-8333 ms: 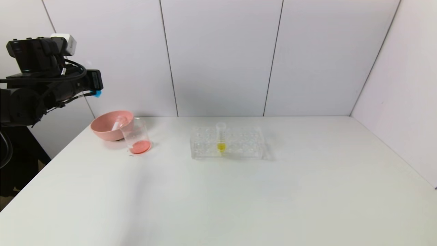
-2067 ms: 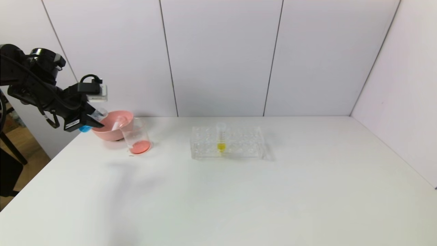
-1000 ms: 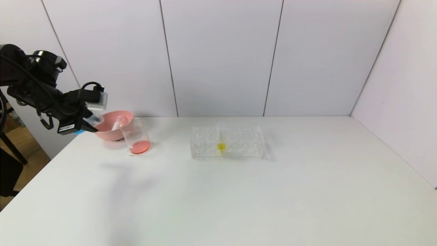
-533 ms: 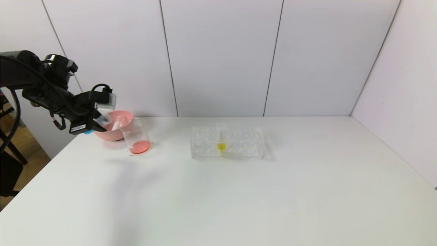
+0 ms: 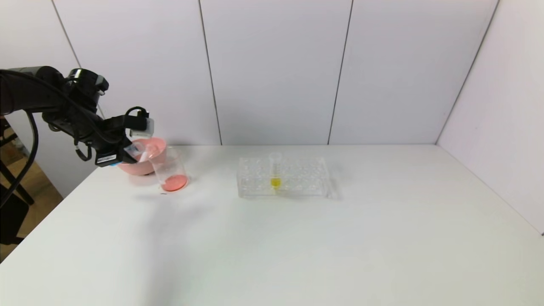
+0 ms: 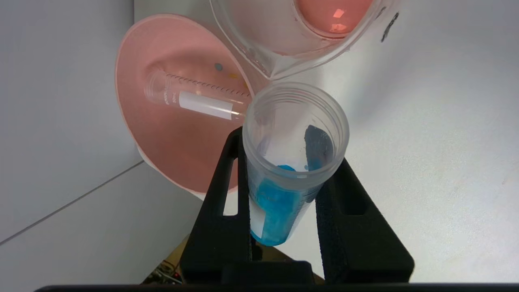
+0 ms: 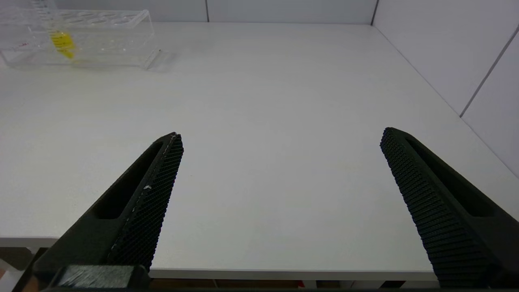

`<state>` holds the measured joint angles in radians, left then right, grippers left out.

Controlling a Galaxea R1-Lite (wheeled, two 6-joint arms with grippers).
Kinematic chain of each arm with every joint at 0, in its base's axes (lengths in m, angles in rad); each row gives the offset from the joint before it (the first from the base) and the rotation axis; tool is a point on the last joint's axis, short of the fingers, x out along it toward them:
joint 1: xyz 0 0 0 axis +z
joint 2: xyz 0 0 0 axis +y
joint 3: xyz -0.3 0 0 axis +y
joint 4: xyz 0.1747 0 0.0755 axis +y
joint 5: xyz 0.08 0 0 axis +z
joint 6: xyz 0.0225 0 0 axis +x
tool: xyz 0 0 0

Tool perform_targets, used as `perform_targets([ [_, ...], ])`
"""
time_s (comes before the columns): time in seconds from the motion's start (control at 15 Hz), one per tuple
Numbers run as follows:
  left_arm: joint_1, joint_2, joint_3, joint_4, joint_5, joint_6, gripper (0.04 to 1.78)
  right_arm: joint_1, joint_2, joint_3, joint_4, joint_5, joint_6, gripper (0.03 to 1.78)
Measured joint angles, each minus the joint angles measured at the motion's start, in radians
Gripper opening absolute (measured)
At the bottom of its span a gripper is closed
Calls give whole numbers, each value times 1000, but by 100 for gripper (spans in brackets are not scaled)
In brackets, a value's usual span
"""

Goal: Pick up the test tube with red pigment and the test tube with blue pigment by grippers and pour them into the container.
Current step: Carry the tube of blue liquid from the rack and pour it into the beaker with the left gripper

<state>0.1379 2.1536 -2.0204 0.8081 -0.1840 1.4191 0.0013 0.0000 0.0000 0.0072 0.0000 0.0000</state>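
Between the left gripper's (image 6: 284,162) clenched jaws sits the test tube with blue pigment (image 6: 284,178), tilted, its open mouth pointing at the container's (image 6: 279,44) pouring lip just ahead, blue liquid pooled at its lower end. Red-orange liquid covers the container's floor. Beside the gripper, the pink bowl (image 6: 170,146) holds an empty graduated tube (image 6: 194,97) lying on its side. Farther right on the tabletop (image 5: 297,246), the clear rack (image 5: 282,177) carries a yellow-liquid tube (image 5: 275,172). Low over the tabletop's near edge, the right gripper (image 7: 279,142) hangs released, jaws spread wide.
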Motion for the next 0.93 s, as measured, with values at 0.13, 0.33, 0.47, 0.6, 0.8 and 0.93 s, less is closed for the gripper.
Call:
perform_targets([
  [0.13,-16,2,0,-12,38,0,47,0,0,0,0,0,0,177],
  [0.33,-23,5,0,-20,61,-4,47,0,0,0,0,0,0,177],
  [0.47,-36,6,0,-24,95,-20,47,0,0,0,0,0,0,177],
  [0.6,-49,6,0,-23,104,-38,47,0,0,0,0,0,0,177],
  [0.8,-66,4,0,-24,137,-54,47,0,0,0,0,0,0,177],
  [0.93,-71,2,0,-29,153,-56,47,0,0,0,0,0,0,177],
])
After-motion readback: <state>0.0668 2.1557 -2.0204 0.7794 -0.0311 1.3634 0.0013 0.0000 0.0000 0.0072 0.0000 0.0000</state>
